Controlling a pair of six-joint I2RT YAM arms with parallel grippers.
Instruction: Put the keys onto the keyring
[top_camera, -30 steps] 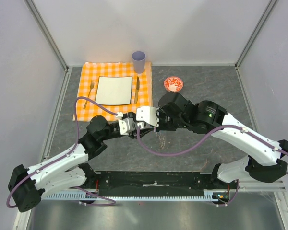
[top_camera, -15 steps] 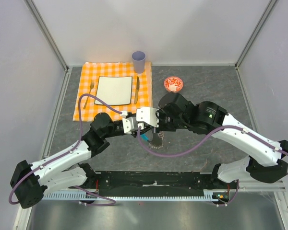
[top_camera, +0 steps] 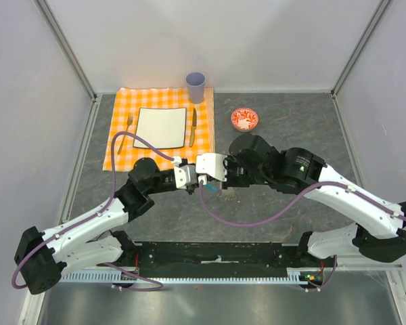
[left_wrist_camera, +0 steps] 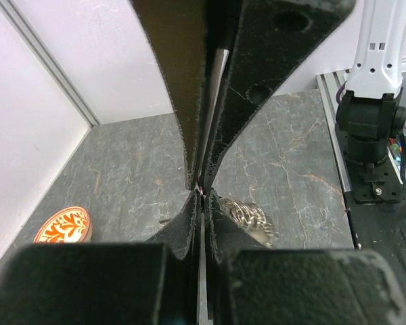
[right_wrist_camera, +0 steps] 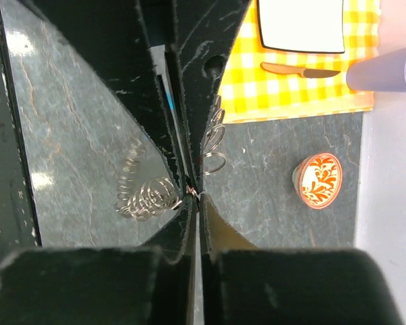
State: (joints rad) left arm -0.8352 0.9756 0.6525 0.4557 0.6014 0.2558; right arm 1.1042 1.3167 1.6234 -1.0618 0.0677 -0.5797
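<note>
My left gripper (top_camera: 195, 179) and right gripper (top_camera: 204, 177) meet tip to tip above the grey table, both shut. The keyring hangs at that meeting point. Its silvery coil (right_wrist_camera: 145, 196) shows in the right wrist view and beside my left gripper (left_wrist_camera: 201, 198) in the left wrist view (left_wrist_camera: 249, 215). Its blue segment (right_wrist_camera: 170, 105) runs between the left gripper's fingers (right_wrist_camera: 155, 81), and a blue bit shows from above (top_camera: 204, 183). The coil's end reaches the tips of my right gripper (right_wrist_camera: 195, 198), where a small coppery bit is pinched. The key is hidden.
A small red patterned bowl (top_camera: 244, 119) stands behind the right arm. An orange checked cloth (top_camera: 116, 142) at the back left carries a white plate (top_camera: 161, 126), fork (top_camera: 125, 131), knife (top_camera: 193, 126) and purple cup (top_camera: 195, 87). Walls enclose the table.
The left gripper has closed where it meets the right gripper. The keyring, hanging dark below them half a second ago, is drawn up between the two grippers.
</note>
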